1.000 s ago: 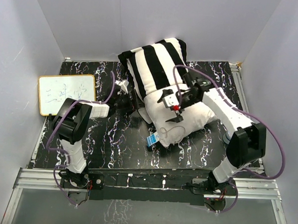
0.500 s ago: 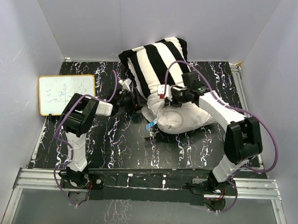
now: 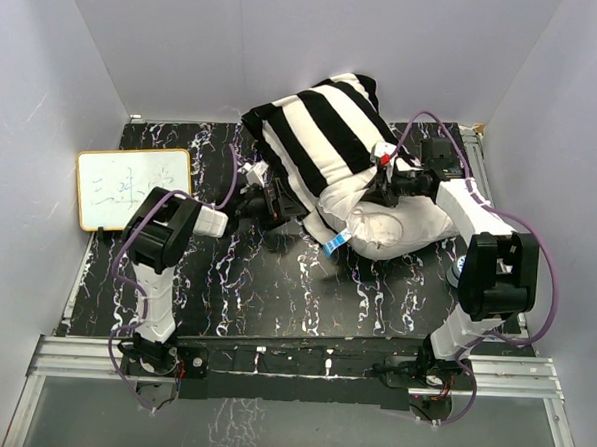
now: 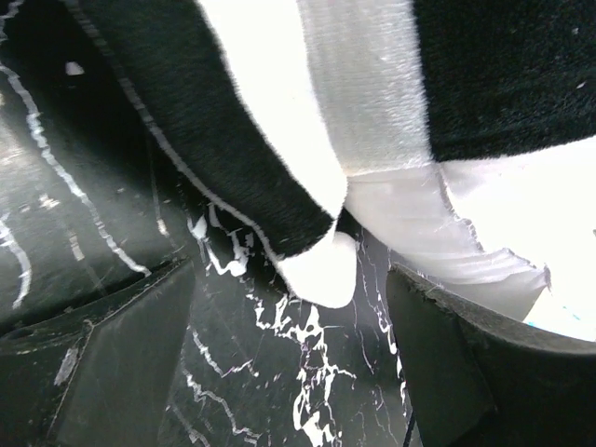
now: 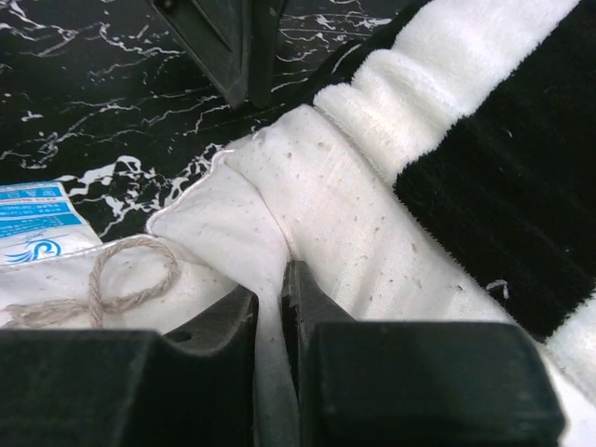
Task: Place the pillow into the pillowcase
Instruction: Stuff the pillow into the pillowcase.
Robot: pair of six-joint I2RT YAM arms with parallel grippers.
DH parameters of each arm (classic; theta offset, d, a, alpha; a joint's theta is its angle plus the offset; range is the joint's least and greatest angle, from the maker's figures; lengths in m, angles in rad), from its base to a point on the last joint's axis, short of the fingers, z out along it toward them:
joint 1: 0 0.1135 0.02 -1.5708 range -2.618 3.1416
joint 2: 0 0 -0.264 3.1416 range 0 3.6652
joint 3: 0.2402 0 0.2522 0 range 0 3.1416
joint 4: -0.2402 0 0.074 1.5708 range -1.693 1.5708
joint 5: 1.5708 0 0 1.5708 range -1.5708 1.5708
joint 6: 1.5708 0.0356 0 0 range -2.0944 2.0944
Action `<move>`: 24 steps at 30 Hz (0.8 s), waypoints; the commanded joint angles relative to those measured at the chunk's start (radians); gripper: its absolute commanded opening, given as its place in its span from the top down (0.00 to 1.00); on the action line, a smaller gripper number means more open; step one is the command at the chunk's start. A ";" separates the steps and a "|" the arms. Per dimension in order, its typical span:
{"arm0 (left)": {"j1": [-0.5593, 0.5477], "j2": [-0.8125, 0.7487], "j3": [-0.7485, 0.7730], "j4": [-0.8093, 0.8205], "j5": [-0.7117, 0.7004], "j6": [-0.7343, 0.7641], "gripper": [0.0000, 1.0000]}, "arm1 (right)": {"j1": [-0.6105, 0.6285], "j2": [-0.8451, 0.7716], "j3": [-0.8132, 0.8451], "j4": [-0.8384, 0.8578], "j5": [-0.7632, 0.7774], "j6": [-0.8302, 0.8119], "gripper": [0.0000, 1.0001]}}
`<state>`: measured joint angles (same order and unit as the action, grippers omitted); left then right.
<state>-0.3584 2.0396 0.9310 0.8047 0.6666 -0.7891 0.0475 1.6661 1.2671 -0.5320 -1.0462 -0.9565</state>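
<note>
whiteboard (image 3: 132,187): far left of the top view, lying flat on the black marbled table (image 3: 275,292), with faint writing on it.
left gripper (image 3: 267,195): left of centre, at the pillowcase's lower left edge. Its fingers stand wide apart; a striped corner hangs between them, but nothing is clamped.
pillowcase (image 3: 318,134): upper middle, with wide black and white stripes, slanting down towards the centre. Its open end wraps the upper part of the pillow.
pillow (image 3: 398,229): right of centre, partly inside the pillowcase. Its plain white end bulges out below the striped hem and rests on the table.
blue label (image 3: 338,243): at the pillow's lower left corner, just above the table.
string loop (image 5: 126,279): lying on the white fabric beside the label.
right gripper (image 5: 268,296): right of centre, pinched tight on a fold of the pillow, just beside the pillowcase hem.
</note>
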 commanded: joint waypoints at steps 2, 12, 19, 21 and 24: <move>-0.095 0.065 0.071 -0.229 -0.063 0.053 0.16 | -0.015 0.005 0.042 0.069 -0.054 0.057 0.92; -0.122 0.194 0.164 -0.219 -0.163 -0.041 0.53 | -0.015 -0.007 0.034 0.074 -0.042 0.065 0.92; -0.123 0.087 0.119 -0.071 -0.062 -0.064 1.00 | 0.064 -0.046 -0.003 0.129 0.225 0.050 0.92; -0.127 -0.040 0.063 -0.102 -0.035 -0.029 1.00 | 0.151 -0.063 -0.036 0.203 0.517 0.055 0.92; -0.142 -0.251 -0.010 -0.176 0.014 -0.012 1.00 | 0.273 -0.034 -0.046 0.329 0.865 0.110 0.92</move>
<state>-0.4782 2.0777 0.9897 0.7197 0.5888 -0.8547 0.1917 1.6337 1.2289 -0.4664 -0.7547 -0.8856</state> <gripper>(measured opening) 0.036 0.114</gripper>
